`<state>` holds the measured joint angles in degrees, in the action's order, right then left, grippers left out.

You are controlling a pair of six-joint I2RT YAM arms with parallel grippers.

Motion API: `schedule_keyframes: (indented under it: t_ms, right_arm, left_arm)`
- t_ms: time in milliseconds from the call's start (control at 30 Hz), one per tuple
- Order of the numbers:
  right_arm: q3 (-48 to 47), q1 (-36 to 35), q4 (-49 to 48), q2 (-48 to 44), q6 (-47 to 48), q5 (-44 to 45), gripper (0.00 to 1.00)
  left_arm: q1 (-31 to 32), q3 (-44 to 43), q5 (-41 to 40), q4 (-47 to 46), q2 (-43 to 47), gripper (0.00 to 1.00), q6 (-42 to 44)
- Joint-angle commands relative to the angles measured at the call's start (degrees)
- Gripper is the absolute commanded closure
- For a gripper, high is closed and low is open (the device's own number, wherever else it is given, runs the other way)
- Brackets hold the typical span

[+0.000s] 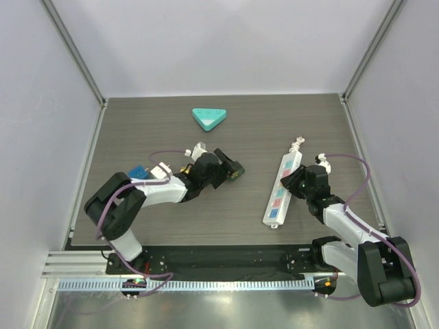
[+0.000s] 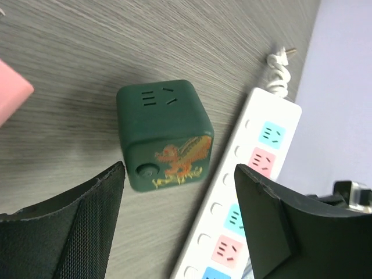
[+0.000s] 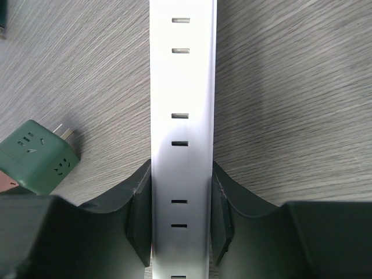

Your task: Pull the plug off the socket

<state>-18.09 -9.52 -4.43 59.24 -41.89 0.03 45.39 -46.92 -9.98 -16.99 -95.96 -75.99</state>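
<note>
The socket, a long white power strip (image 1: 282, 188), lies on the dark table at the right, with its knotted cord (image 1: 296, 144) at the far end. My right gripper (image 1: 297, 180) is shut on its narrow sides, and the pads press both edges in the right wrist view (image 3: 181, 192). The plug, a dark green cube (image 1: 236, 170) with an orange dragon print, lies on the table apart from the strip, prongs bare (image 3: 65, 133). My left gripper (image 1: 223, 166) is open just left of the plug (image 2: 164, 136), which sits beyond the fingertips (image 2: 116, 174).
A teal triangular block (image 1: 208, 117) lies at the back centre. A pink object (image 2: 11, 96) shows at the left edge of the left wrist view. A blue item (image 1: 138, 171) sits by the left arm. Grey walls enclose the table on three sides.
</note>
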Motion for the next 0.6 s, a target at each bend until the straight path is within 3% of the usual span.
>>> schedule_keyframes:
  t_ms: [0, 333, 567]
  right_arm:
    - [1.2, 0.1, 4.8, 0.8, 3.2, 0.7, 0.99]
    - [0.9, 0.1, 4.7, 1.9, 3.0, 0.7, 0.99]
    - [0.7, 0.2, 2.9, 2.5, 3.3, -1.2, 0.99]
  left_arm:
    - [0.2, 1.9, 1.1, -2.4, 4.8, 0.23, -0.3]
    - [0.4, 8.2, -0.6, 4.2, 18.5, 0.22, 1.7]
    - [0.5, 5.0, 3.2, 9.5, 25.4, 0.23, 13.2]
